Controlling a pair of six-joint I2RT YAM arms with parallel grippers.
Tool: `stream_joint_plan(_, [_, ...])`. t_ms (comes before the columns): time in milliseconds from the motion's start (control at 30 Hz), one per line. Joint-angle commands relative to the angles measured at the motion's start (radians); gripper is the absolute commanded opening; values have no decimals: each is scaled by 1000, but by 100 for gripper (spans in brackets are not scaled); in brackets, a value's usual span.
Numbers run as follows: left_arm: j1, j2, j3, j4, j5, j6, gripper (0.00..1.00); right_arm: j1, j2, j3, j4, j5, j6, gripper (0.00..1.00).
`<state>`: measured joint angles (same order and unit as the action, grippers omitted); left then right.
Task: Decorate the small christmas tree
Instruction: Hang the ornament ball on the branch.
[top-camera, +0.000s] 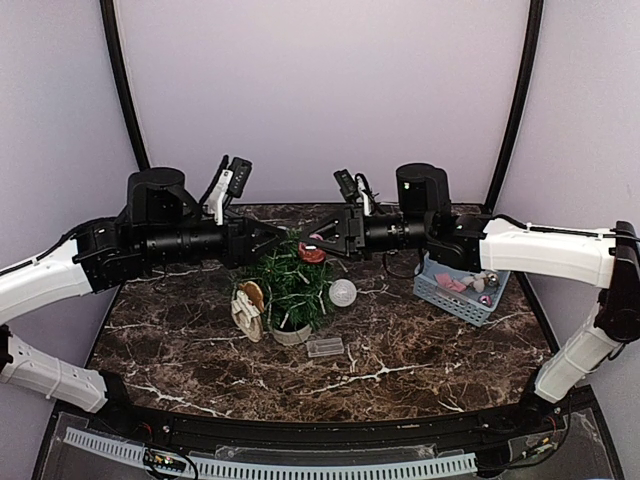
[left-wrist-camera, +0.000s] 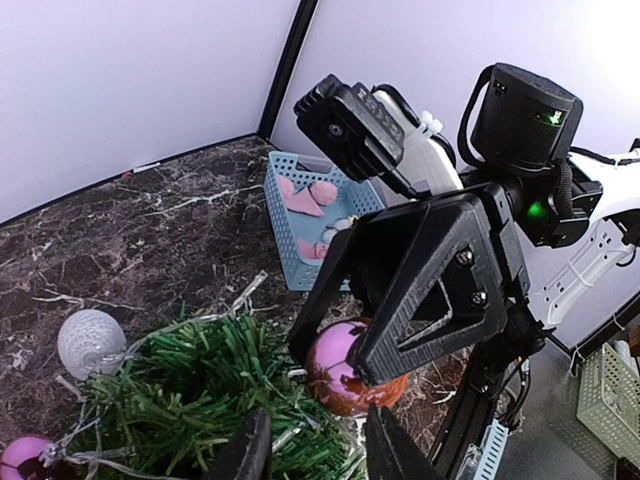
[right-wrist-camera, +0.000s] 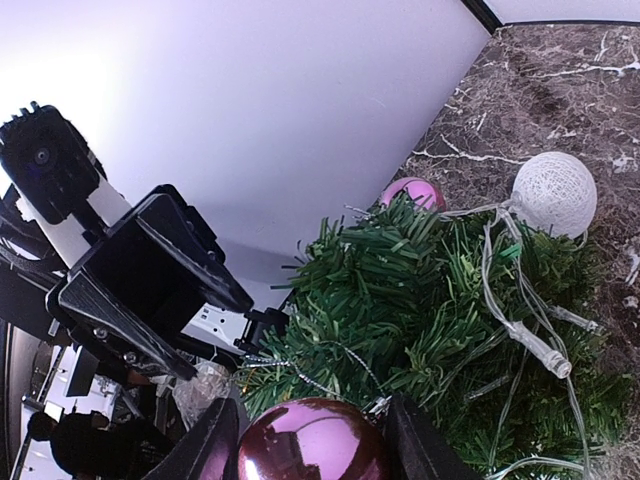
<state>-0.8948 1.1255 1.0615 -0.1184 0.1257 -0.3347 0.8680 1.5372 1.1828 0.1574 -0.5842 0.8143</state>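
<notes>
- Marble-patterned tabletop (top-camera: 200, 370) has free surface at the near side and at the left. Its far edge meets a pale lilac wall, and its near edge ends at a black rail.
- Both arms reach in from the two sides and meet over the middle, so the room above the small christmas tree (top-camera: 295, 280) is narrow.
- This tree stands a little left of the centre of the tabletop, upright in a pale round pot (top-camera: 292, 335).
- The right fingers (right-wrist-camera: 205, 450) are clenched on a shiny pink bauble (right-wrist-camera: 312, 442), at the top of the tree and touching the needles.
- The left fingers (left-wrist-camera: 248, 452) stand partly apart just over the needles, facing the right ones. I cannot tell if they pinch anything.
- A clear light cable (right-wrist-camera: 520, 330) lies across the branches.
- A white woven ball (top-camera: 342, 292) hangs at the right side of the tree, and a second pink ball (right-wrist-camera: 412, 190) sits at its far edge.
- A beige ornament (top-camera: 248, 310) leans at the left side of the tree, beside the pot.
- A small clear box (top-camera: 325, 347) lies on the tabletop just in front of the pot.
- A blue basket (top-camera: 450, 300) stands at the right, under the right arm. It holds pink pieces and a few small ornaments.
</notes>
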Motion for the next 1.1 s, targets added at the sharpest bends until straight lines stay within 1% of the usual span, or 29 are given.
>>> stream_joint_plan(0, [4, 20, 34, 27, 60, -16, 34, -8, -5, 14, 51, -16, 5, 40])
stream_joint_plan(200, [4, 41, 32, 47, 82, -27, 27, -7, -2, 14, 56, -20, 4, 40])
stream_joint_plan(367, [4, 51, 34, 35, 69, -26, 21, -8, -2, 13, 57, -22, 5, 40])
stream_joint_plan(600, [4, 37, 22, 19, 22, -20, 21, -8, -5, 9, 57, -22, 5, 40])
stream_joint_plan(933, [4, 42, 19, -7, 2, -17, 21, -8, -4, 6, 67, -25, 9, 40])
stream_joint_plan(1067, [4, 40, 11, 1, 3, -17, 18, -8, -3, 3, 72, -26, 10, 40])
